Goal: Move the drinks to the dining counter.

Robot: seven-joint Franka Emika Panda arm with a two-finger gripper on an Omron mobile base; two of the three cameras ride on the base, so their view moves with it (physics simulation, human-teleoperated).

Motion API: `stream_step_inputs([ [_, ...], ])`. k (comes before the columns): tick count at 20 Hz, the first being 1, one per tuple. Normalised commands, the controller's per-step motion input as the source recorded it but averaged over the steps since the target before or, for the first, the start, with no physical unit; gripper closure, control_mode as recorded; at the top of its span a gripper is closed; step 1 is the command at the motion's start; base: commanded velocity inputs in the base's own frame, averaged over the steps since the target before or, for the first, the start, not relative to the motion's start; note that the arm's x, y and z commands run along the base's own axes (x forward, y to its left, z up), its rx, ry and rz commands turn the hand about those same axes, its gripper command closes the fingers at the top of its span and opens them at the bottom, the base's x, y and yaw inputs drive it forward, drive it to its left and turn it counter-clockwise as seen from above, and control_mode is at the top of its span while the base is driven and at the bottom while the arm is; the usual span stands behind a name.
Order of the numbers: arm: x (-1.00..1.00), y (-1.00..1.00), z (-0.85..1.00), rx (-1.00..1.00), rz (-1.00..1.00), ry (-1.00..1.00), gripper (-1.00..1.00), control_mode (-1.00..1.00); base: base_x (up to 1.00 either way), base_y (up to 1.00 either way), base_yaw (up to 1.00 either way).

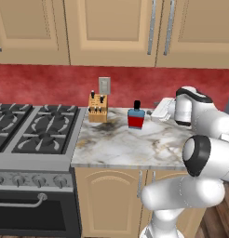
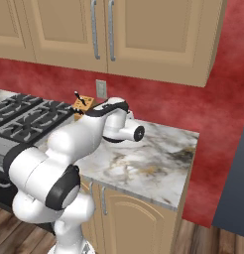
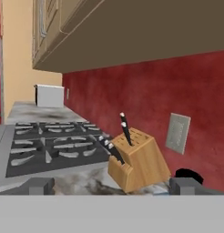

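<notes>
The blue bottle (image 1: 136, 116) stands on the marbled worktop (image 1: 130, 144), right of the knife block (image 1: 97, 108). The gripper (image 3: 111, 185) hovers near the block with jaws spread wide, holding nothing; only the bottle's black cap (image 3: 189, 174) peeks behind one fingertip (image 3: 189, 185).

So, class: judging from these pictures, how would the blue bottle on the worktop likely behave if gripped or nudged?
The blue bottle looks squat and broad-based, so it probably resists tipping. Its sides look flat, so it likely slides rather than rolls. The narrow black cap seems a poor grip point; the wider body looks safer.
</notes>
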Motion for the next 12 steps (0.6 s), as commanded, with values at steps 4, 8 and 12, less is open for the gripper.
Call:
stream_step_inputs([
  [4,0.13,0.0,-0.16,-0.01,-0.03,0.02,-1.0,-1.0,0.0,0.0,0.0],
  [8,0.1,0.0,-0.14,-0.02,-0.03,0.01,-1.0,-1.0,0.0,0.0,0.0],
  [12,0.09,0.0,-0.03,0.0,-0.02,0.0,-1.0,-1.0,0.0,0.0,0.0],
])
